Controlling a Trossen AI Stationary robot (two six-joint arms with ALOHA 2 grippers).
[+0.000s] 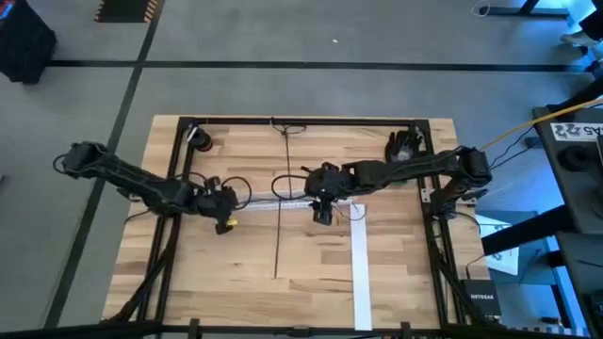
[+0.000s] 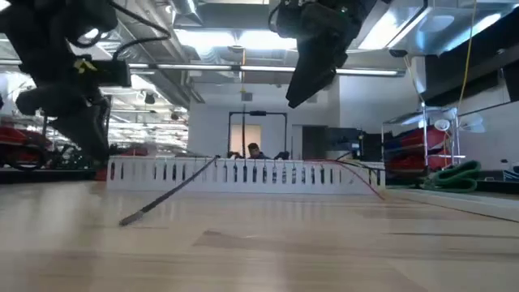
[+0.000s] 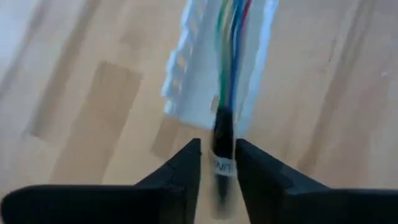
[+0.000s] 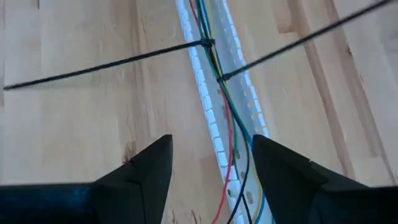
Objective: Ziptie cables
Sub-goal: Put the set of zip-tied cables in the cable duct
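The cables point(image 4: 231, 124) are thin green, red, blue and dark wires lying in a white slotted duct point(image 2: 243, 172) across the table's middle. A black ziptie point(image 4: 207, 43) crosses the wires, its tail stretching off over the wood. A second black strip point(image 4: 298, 43) starts at the wires beside it. My left gripper point(image 3: 218, 149) is at the duct's left end point(image 1: 247, 201), partly open above the cables' dark sheathed end. My right gripper point(image 4: 211, 142) hovers open above the duct's right part point(image 1: 323, 212), one finger on each side of it. My left gripper hovers above the cables' dark sheathed end point(image 3: 222, 134), which bears a white label, its two fingers parted. The fingers come from the table's left and lie along the cables. From that end the coloured wires point(image 3: 230, 37) run straight on into the white duct point(image 3: 186, 81).
A long black strip point(image 1: 278, 240) runs from the duct toward the near edge; in the low view it leans up on the duct point(image 2: 170, 191). A white strip point(image 1: 359, 268) lies at the near right. A looped ziptie point(image 1: 285, 127) lies at the far edge. A black frame point(image 1: 179, 169) borders the table.
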